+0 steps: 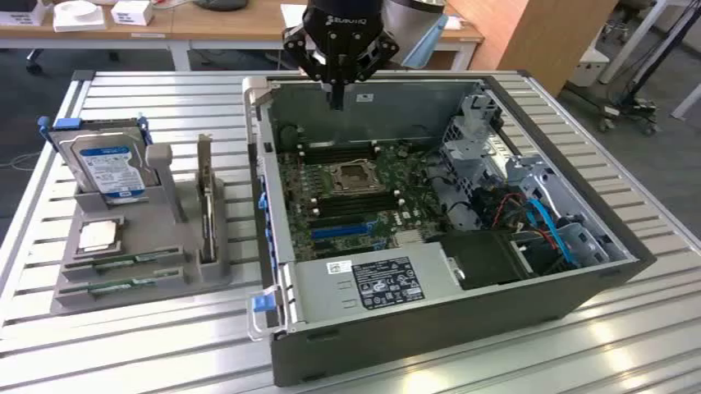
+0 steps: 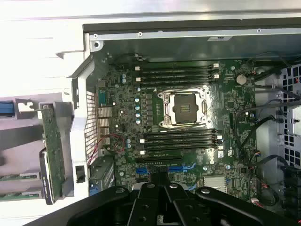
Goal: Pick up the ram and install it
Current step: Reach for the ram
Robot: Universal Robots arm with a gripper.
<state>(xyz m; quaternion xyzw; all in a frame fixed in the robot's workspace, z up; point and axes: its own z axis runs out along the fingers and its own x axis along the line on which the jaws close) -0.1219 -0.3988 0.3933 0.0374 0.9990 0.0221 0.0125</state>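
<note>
Upper centre of the exterior view: gripper (image 1: 337, 103) clenched on nothing, fingertips together, above the far end of the open case (image 1: 438, 328). From the wrist: same black gripper (image 2: 160, 179) over the motherboard (image 2: 127, 108), with memory slots (image 2: 181, 139) either side of the socket (image 2: 186, 108). Lower left of the exterior view, well apart from the gripper: one ram stick (image 1: 130, 261) and a second ram stick (image 1: 118, 286), flat in the front slots of a grey rack (image 1: 71, 300). Behind them in that rack, upright: hard drive (image 1: 110, 168) and card (image 1: 205, 197). Under everything, a slatted table (image 1: 143, 353).
</note>
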